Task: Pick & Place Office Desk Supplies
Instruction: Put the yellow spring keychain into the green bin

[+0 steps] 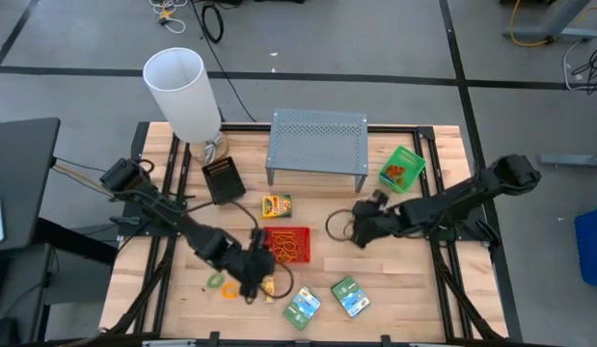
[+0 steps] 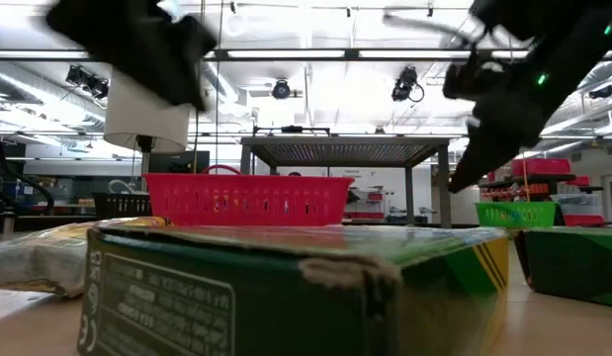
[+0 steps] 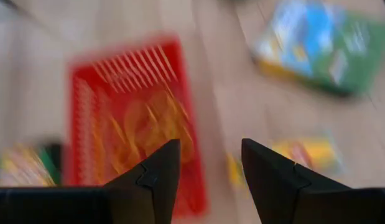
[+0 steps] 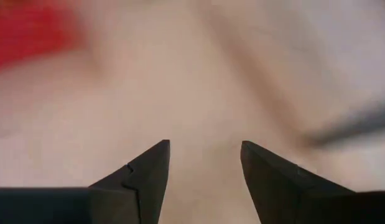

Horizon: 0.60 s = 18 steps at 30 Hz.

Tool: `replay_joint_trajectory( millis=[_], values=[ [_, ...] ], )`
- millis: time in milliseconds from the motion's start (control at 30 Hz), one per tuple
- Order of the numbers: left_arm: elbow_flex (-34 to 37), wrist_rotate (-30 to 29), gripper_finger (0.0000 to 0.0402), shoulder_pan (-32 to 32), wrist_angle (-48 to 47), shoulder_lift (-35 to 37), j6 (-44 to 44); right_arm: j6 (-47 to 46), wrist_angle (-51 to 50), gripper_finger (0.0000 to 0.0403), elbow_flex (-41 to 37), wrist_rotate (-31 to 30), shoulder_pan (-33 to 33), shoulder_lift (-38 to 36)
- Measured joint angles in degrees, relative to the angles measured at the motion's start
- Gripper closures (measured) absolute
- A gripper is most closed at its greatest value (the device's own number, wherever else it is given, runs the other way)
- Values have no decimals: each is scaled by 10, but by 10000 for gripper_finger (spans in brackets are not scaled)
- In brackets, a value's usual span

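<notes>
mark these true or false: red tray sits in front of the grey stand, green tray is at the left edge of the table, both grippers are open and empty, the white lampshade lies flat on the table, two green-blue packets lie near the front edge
1. The red mesh tray sits in front of the grey perforated stand. True.
2. The green mesh tray is at the table's left edge. False: it sits right of the stand, on the right arm's side.
3. Both grippers are open and empty. True: the left gripper and the right gripper show a clear gap with nothing between the fingers.
4. The white lampshade lies flat. False: it stands upright at the back left.
5. Two green-blue packets lie near the front edge. True.
</notes>
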<state>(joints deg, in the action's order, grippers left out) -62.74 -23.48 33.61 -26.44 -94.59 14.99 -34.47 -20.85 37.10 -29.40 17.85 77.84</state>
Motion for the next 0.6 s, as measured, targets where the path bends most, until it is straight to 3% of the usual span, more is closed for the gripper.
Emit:
replay_joint_trajectory(
  millis=[133, 333, 600],
  values=[
    [0, 47, 225, 38, -69, 0, 91, 43, 98, 197, 0, 85, 35, 0],
    [0, 61, 226, 97, -121, 0, 188, 52, 138, 197, 0, 89, 69, 0],
    [0, 66, 225, 134, -142, -12, 231, 54, 138, 197, 0, 86, 87, 0]
  ],
)
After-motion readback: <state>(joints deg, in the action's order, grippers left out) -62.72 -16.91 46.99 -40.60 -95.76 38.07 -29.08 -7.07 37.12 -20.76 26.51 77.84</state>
